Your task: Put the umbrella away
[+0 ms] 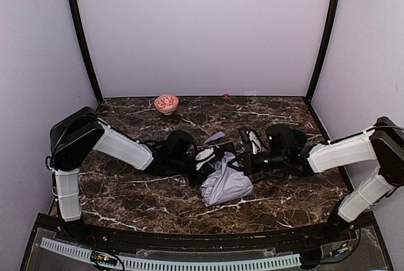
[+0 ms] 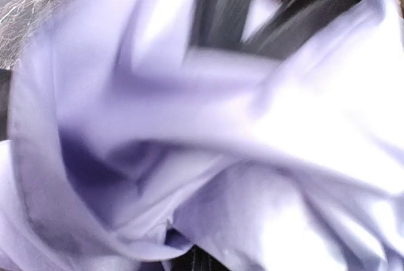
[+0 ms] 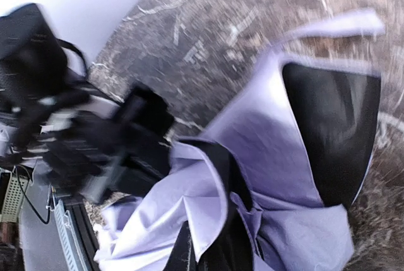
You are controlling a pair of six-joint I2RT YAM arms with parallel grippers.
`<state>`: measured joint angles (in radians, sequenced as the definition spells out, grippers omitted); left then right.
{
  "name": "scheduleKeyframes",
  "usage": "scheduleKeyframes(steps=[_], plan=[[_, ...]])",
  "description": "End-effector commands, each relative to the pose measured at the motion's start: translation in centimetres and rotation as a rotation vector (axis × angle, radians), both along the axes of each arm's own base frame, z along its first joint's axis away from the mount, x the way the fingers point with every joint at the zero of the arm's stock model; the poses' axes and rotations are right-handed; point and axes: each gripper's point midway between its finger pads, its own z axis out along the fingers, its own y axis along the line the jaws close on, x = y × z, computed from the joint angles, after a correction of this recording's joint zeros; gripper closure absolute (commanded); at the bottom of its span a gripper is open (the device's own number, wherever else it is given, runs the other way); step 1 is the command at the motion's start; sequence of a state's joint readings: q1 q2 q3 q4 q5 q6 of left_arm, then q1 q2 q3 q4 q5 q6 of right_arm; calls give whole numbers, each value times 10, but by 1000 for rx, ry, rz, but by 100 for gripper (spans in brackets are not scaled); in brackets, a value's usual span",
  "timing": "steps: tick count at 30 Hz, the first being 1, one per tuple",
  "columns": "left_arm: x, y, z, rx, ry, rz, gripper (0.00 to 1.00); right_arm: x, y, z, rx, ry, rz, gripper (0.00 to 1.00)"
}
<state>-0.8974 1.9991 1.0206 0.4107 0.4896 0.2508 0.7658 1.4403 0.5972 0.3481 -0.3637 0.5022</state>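
The umbrella (image 1: pixel 225 186) lies crumpled at the middle of the marble table (image 1: pixel 126 195), pale lavender outside with black lining showing. My left gripper (image 1: pixel 203 160) presses into its left side. In the left wrist view lavender fabric (image 2: pixel 208 132) fills the frame and hides the fingers, so its state cannot be told. My right gripper (image 1: pixel 243 165) meets the umbrella from the right. In the right wrist view a fold of the umbrella (image 3: pixel 252 176) sits between my dark fingers (image 3: pixel 184 253), which look closed on it. Shaft, handle and strap are hidden.
A red patterned bowl (image 1: pixel 166 103) stands at the back left of the table. A small pink object (image 1: pixel 225 95) lies at the back edge. The left arm's dark wrist (image 3: pixel 95 138) is close to the umbrella in the right wrist view.
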Motion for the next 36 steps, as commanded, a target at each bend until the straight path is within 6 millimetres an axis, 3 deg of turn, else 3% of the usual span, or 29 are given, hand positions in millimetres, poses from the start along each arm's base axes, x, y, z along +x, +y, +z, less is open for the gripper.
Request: scheduleKeyframes(steps=[1,2,5,8,13,17,20,23,25,26,36], plan=[[-13,2,-8,16,17,-68,100,18,5,-29,33,94,-45,100],[-13,3,-9,14,17,-68,100,20,3,-45,15,134,-52,100],[-10,6,-9,10,18,-49,100,23,2,-68,16,205,-61,100],[7,14,-4,-5,37,20,100,18,0,-92,-16,268,-48,100],[51,35,19,-7,-9,210,65,5,-1,-116,-36,353,-20,100],[72,50,45,22,-95,326,53,2,-6,-123,-65,375,-35,100],[68,50,70,-7,-98,329,51,3,-8,-128,-94,388,-46,100],[38,35,88,-78,-24,200,47,4,-11,-136,-135,408,-61,100],[19,23,83,-60,74,115,44,5,-12,-136,-144,415,-69,100],[14,19,69,-11,132,111,43,5,-11,-134,-140,414,-72,100],[13,2,11,182,193,103,38,19,2,-96,-38,366,-100,100]])
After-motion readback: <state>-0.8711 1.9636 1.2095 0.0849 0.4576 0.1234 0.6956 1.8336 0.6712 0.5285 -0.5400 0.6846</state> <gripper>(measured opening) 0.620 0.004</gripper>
